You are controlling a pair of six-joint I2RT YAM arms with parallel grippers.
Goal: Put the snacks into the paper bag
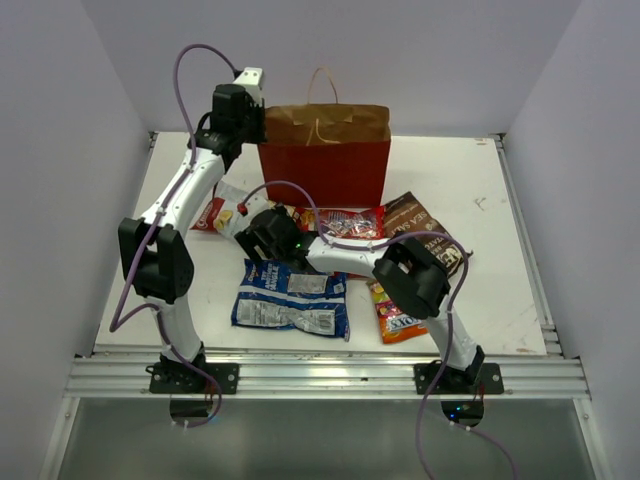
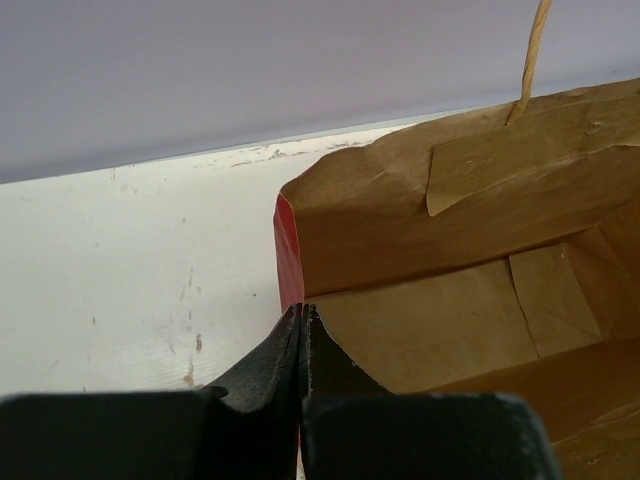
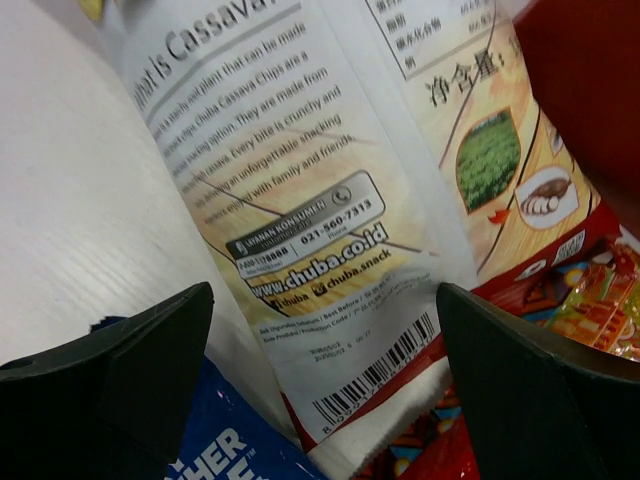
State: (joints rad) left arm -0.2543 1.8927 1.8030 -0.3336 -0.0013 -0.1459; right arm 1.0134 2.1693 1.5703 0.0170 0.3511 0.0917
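The paper bag (image 1: 325, 150) stands upright and open at the back of the table, red outside and brown inside (image 2: 450, 320). My left gripper (image 1: 250, 112) (image 2: 302, 312) is shut, its tips pinching the rim of the bag's left wall. The snacks lie in front of the bag: a white-yellow-red packet (image 1: 228, 215) (image 3: 300, 180), a red candy bag (image 1: 345, 222) (image 3: 590, 300), a brown chip bag (image 1: 428, 235), a blue-white packet (image 1: 290, 300) (image 3: 225, 450) and a small orange candy bag (image 1: 395, 318). My right gripper (image 1: 255, 225) (image 3: 322, 300) is open just above the white packet's barcode end, one finger on each side.
The right arm (image 1: 410, 275) stretches low across the packets and covers part of them. The red side of the bag (image 3: 580, 80) rises just past the white packet. White walls (image 1: 60, 150) close in the table on three sides, and a metal rail (image 1: 320, 375) runs along the near edge.
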